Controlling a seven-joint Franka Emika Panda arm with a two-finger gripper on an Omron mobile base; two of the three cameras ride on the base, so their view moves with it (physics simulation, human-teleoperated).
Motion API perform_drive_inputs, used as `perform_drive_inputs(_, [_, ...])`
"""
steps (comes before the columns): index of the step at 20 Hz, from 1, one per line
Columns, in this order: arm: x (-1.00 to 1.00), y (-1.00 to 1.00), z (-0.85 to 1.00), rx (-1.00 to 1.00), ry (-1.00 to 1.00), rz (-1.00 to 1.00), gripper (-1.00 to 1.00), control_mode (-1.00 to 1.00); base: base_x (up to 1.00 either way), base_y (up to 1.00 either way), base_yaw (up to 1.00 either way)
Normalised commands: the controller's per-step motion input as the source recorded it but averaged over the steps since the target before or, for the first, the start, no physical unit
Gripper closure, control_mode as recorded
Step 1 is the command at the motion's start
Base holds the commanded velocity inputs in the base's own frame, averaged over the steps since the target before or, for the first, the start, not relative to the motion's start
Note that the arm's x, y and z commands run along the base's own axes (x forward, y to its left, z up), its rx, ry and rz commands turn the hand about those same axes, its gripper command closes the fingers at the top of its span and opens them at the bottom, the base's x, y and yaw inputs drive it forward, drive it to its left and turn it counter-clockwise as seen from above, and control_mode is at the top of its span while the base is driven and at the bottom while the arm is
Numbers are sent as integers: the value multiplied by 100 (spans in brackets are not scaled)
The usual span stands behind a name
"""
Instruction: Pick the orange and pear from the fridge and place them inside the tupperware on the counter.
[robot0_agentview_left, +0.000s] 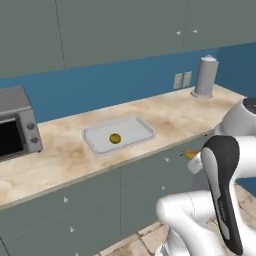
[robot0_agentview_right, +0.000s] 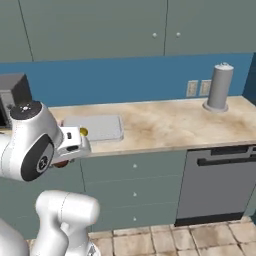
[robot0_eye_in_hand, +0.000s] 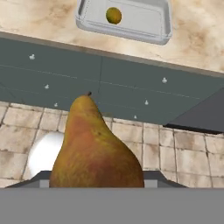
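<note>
Filling the near part of the hand view, the pear (robot0_eye_in_hand: 94, 146) sits clamped in our tool (robot0_eye_in_hand: 94, 183), stem end pointing away, out over the floor in front of the cabinet drawers. We judge the carry is under way: the orange (robot0_agentview_left: 115, 138) already lies in the tupperware (robot0_agentview_left: 135, 131) on the tabletop (robot0_agentview_left: 170, 115). We should lift above the tabletop edge first, then travel in over the tupperware and release low beside the orange, not on it.
</note>
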Motion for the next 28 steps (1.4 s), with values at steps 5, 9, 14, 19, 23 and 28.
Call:
perform_drive_inputs(5, [0,0,0,0,0,0,100,100,99,-14,8])
perform_drive_inputs(9, [0,0,0,0,0,0,100,100,89,6,10])
perform_drive_inputs(14, [17,0,-31,0,0,2,100,-100,48,5,5])
perform_drive_inputs(19, [37,0,-74,1,-6,1,100,-100,0,0,0])
perform_drive_inputs(23, [61,8,-42,5,-6,1,100,-100,0,0,0])
perform_drive_inputs(28, [58,30,-43,1,0,0,100,-100,0,0,0])
